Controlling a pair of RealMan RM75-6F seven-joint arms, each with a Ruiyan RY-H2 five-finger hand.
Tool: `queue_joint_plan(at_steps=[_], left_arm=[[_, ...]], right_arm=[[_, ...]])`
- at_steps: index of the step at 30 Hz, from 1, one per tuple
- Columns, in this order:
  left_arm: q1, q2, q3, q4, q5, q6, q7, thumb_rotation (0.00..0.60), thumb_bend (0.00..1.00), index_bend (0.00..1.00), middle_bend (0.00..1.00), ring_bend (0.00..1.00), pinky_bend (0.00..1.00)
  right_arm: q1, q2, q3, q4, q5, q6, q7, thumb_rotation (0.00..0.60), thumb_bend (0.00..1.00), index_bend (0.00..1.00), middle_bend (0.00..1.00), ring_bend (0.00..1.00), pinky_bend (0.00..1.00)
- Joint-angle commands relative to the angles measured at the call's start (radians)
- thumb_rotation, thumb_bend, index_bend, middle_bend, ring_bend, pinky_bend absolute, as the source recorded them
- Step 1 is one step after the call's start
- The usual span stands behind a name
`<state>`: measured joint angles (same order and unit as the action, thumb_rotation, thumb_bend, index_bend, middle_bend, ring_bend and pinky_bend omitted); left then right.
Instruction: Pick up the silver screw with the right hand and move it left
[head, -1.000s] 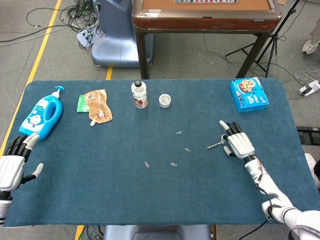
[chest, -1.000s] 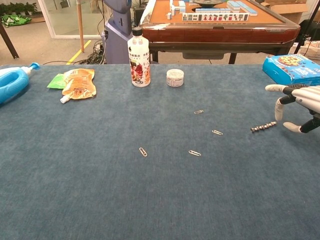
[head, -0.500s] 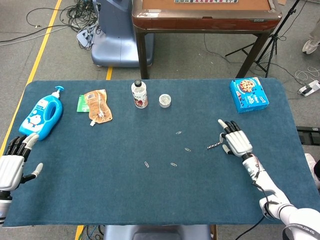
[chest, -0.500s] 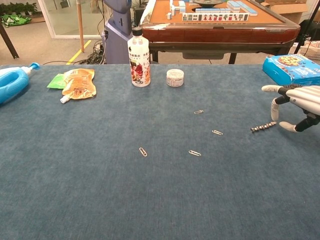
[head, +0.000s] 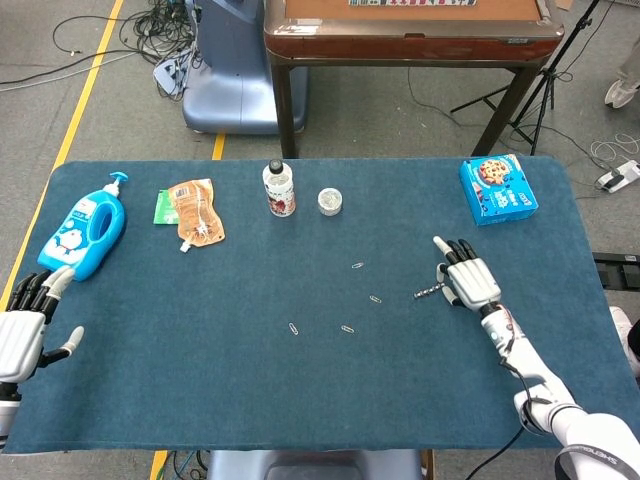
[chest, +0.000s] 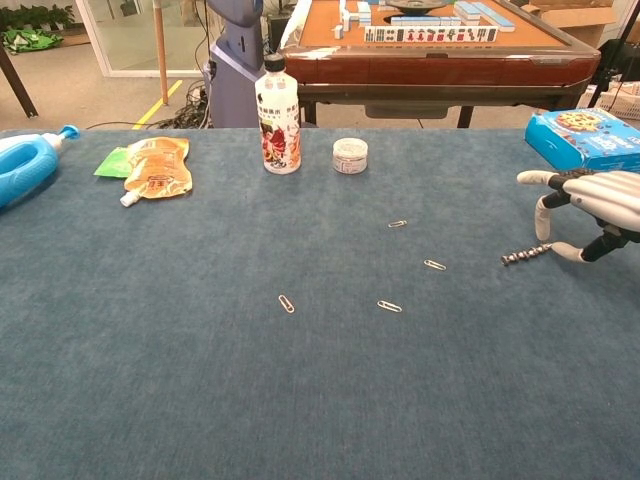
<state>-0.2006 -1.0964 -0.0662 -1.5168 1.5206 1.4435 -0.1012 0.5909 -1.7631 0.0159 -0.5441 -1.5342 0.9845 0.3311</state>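
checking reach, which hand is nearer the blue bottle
Left. The left hand sits just below the blue bottle at the table's left edge; the right hand is far across, by the screw.

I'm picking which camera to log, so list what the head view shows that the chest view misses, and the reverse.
Only the head view shows the left hand, open and empty at the table's near left corner, plus the blue bottle's whole body. Only the chest view shows most of the mahjong tiles on the brown table behind. Both show the right hand, fingers spread beside the silver screw, not yet gripping it, and the paper clips.
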Motion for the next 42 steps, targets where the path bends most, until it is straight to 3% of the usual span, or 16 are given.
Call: queue_joint_plan(at_steps=[1,28,42], left_arm=[[-0.001,0.001,0.002,0.0,0.004,-0.002,-0.005,0.6,0.36,0.0,0.0,0.0,0.0],[-0.001,0.005,0.003,-0.001,0.008,-0.001,-0.018,0.6,0.36,0.0,0.0,0.0,0.0],[0.003,0.013,0.007,-0.001,0.02,0.009,-0.04,0.6,0.36,0.0,0.0,0.0,0.0]], right_arm=[[0.003,-0.003,-0.001,0.005,0.0,-0.004,0.002,0.6,0.41,0.5,0.0,0.0,0.0],[-0.007,-0.059,-0.021,0.098,-0.014,0.009,0.012,0.6,0.41,0.5,0.0,0.0,0.0],[-0.003,-0.113,-0.027,0.156,-0.03,0.042,0.024,0.6,0.48,0.54,0.03,0.0,0.0]])
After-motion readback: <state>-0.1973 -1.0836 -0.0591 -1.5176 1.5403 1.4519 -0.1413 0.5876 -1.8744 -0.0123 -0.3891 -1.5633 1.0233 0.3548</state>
